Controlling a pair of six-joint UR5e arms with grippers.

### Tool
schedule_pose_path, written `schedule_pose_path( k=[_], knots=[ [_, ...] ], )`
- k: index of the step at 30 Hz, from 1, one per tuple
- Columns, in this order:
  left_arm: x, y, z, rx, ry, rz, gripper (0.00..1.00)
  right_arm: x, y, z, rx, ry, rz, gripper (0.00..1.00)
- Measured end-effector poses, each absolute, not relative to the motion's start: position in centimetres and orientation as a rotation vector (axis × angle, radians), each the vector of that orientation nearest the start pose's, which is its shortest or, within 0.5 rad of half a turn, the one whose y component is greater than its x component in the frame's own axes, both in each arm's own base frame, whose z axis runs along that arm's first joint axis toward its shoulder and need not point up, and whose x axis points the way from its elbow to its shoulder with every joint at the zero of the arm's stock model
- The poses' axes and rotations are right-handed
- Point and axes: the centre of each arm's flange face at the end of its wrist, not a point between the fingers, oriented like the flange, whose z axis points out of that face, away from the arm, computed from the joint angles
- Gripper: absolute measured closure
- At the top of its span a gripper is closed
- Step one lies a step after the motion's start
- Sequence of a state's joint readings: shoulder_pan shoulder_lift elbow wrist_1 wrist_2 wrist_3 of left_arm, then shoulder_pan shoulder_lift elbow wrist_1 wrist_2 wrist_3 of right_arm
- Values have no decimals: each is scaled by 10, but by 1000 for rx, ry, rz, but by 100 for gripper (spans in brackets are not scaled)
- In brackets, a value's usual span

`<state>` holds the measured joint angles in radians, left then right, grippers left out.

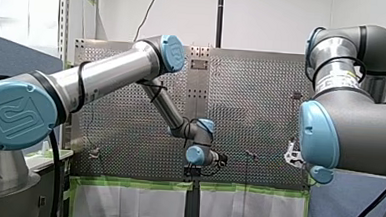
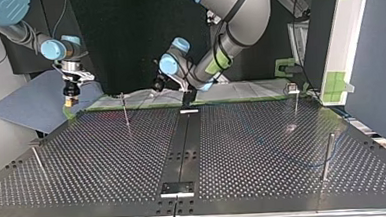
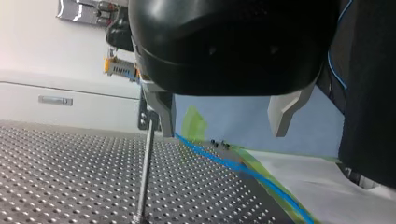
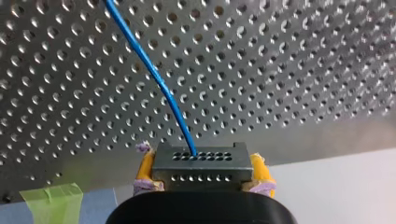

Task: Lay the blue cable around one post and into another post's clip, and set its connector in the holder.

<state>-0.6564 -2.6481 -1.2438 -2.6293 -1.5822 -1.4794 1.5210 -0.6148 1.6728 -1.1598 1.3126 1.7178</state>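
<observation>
Perforated table (image 4: 303, 70) beneath, right end effector (image 4: 202, 169) clamps connector (image 4: 201, 161); left end effector (image 3: 223, 126) apparently hangs released.

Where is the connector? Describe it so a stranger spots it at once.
Start at the perforated metal table, then find my right gripper with its yellow pads. Clamped between them sits the dark grey rectangular connector, its face dotted with rows of small holes. It alone has the thin blue cable running out of it.
</observation>
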Motion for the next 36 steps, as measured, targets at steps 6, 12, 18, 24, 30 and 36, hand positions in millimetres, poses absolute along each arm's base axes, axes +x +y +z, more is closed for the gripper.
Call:
schedule_pose_path(
  k=[6, 12, 18, 24, 30, 36],
  knots=[
    [491, -545, -1, 652, 1697, -376, 2, 137, -650, -25, 1252, -1126, 1512, 64],
    [470, -540, 5, 662, 1714, -368, 2, 140, -648, -27, 1261, -1132, 1515, 64],
    [444, -540, 1, 694, 1751, -363, 2, 141, -648, -28, 1261, -1139, 1520, 64],
    [418, -558, 12, 719, 1736, -392, 2, 142, -647, -29, 1260, -1145, 1525, 64],
    [414, -572, 17, 709, 1711, -482, 2, 142, -647, -30, 1255, -1147, 1533, 64],
    [407, -585, 22, 673, 1677, -565, 2, 142, -647, -32, 1253, -1153, 1544, 64]
  ],
)
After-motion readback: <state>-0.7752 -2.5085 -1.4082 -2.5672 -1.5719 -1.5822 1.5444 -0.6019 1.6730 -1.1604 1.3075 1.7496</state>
